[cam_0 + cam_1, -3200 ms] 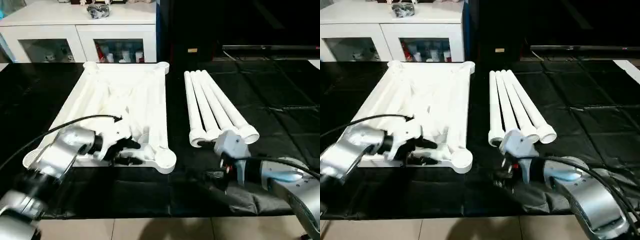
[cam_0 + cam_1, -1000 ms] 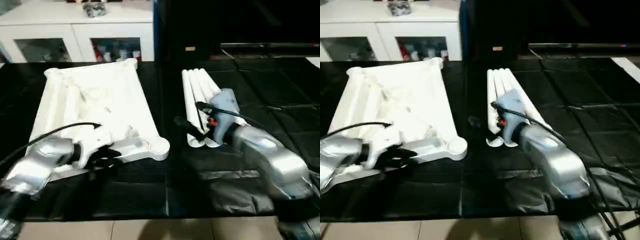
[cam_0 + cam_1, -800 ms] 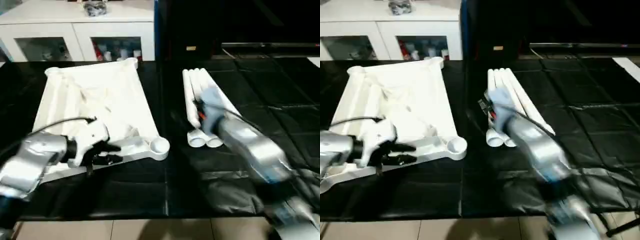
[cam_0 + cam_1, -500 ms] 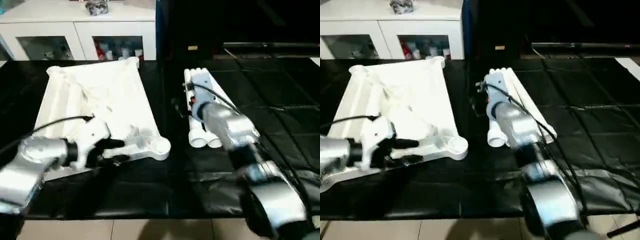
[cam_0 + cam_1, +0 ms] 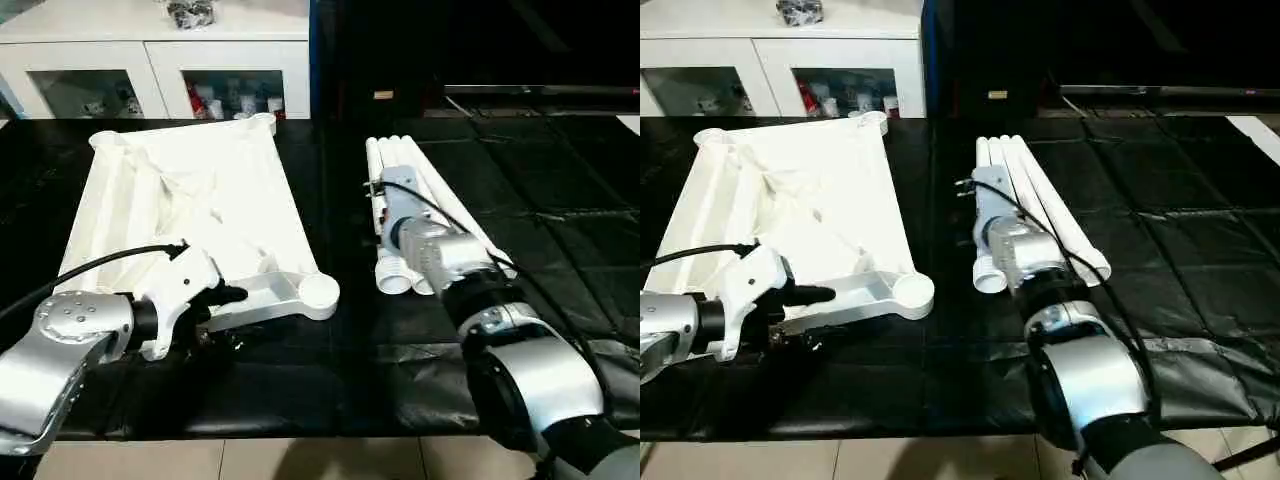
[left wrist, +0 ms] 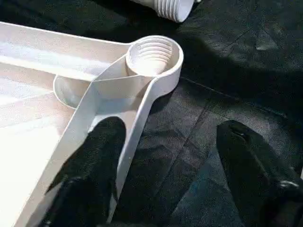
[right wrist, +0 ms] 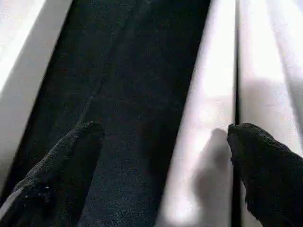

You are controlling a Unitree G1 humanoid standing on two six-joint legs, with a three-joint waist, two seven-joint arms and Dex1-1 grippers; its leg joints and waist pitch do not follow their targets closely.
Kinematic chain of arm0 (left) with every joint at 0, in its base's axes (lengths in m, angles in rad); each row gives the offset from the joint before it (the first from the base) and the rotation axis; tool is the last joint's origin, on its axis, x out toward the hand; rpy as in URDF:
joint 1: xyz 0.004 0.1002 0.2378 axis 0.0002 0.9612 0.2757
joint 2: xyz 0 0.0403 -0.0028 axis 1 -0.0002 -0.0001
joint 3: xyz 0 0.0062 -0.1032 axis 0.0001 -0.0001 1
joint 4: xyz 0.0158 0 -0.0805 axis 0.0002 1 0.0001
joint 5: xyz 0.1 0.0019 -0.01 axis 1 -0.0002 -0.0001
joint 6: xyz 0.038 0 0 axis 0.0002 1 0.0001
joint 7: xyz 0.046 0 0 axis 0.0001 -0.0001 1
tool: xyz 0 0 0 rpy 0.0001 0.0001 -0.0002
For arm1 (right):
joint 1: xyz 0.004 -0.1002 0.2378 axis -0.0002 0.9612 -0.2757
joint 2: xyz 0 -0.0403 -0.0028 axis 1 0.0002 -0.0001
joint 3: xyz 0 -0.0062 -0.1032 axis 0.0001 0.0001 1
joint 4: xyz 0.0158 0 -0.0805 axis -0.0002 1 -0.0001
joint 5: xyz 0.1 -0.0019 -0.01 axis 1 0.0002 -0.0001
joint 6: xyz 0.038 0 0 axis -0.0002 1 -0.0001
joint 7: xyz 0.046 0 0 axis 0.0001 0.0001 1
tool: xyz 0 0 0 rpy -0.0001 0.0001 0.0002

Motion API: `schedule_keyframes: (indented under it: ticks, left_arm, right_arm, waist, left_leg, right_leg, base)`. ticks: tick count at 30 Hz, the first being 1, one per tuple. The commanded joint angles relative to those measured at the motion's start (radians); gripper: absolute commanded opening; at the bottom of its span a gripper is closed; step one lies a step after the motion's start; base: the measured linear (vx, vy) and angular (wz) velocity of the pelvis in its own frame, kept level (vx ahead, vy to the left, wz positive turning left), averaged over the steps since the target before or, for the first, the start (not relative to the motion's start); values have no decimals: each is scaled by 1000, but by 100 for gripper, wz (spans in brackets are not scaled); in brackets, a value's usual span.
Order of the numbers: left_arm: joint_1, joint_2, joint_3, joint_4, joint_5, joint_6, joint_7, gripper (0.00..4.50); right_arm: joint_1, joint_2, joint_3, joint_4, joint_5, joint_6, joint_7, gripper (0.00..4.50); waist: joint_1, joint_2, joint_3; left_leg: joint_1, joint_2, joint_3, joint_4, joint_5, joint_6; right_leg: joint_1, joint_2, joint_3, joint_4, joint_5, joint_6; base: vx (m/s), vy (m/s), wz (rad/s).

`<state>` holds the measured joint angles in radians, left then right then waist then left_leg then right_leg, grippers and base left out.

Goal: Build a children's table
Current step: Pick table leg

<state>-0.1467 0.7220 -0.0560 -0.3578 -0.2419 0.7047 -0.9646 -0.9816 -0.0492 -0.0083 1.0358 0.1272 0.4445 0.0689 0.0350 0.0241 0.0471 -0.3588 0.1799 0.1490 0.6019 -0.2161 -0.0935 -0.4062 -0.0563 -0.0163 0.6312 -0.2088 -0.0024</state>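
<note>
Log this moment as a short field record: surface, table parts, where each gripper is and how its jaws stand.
surface: black sheet
tabletop: lies underside up, ribs showing
corner socket: threaded, empty
legs: four tubes side by side, right of the tabletop
left gripper: open, at the tabletop's near edge, one finger over the rim, the other off it
right gripper: open, over the legs
cabinet: white, glass doors, behind

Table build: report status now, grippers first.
Left gripper open at the table top, near corner socket. Right gripper open over the four legs, none held. No leg fitted. Nothing in the way.
</note>
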Motion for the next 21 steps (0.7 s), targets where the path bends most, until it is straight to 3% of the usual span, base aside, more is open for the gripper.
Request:
schedule_keyframes:
  ticks: [1,5,9,19,21]
  left_arm:
    - [7,12,12,-16,-3,10,9,385]
    - [13,16,14,-29,-6,24,16,416]
    - [23,22,16,-47,-14,39,25,446]
    - [15,26,12,-48,-21,49,32,446]
    - [16,27,10,-53,-22,52,34,449]
  right_arm:
    - [-13,3,-6,13,11,-6,4,450]
    - [-28,5,-18,67,3,-9,-6,450]
    - [-52,8,-43,125,3,-6,-23,450]
    - [-67,14,-50,159,9,41,7,450]
    - [-64,15,-57,171,15,57,16,432]
  waist:
    - [3,5,-62]
    - [4,0,-62]
    - [4,3,-61]
    - [5,5,-62]
    - [5,3,-63]
  left_leg:
    - [-3,19,10,-61,-40,3]
    - [-3,19,11,-62,-43,4]
    - [-2,19,11,-62,-65,-5]
    - [-3,19,10,-61,-58,1]
    - [-3,19,10,-61,-55,1]
  right_leg:
    - [59,-49,28,-47,61,-258]
    - [59,-50,28,-48,51,-257]
    - [56,-51,28,-48,18,-255]
    - [58,-49,26,-46,52,-264]
    - [58,-49,26,-46,54,-265]
  base:
    - [0,0,0]
    - [0,0,0]
    - [0,0,0]
    - [0,0,0]
    - [0,0,0]
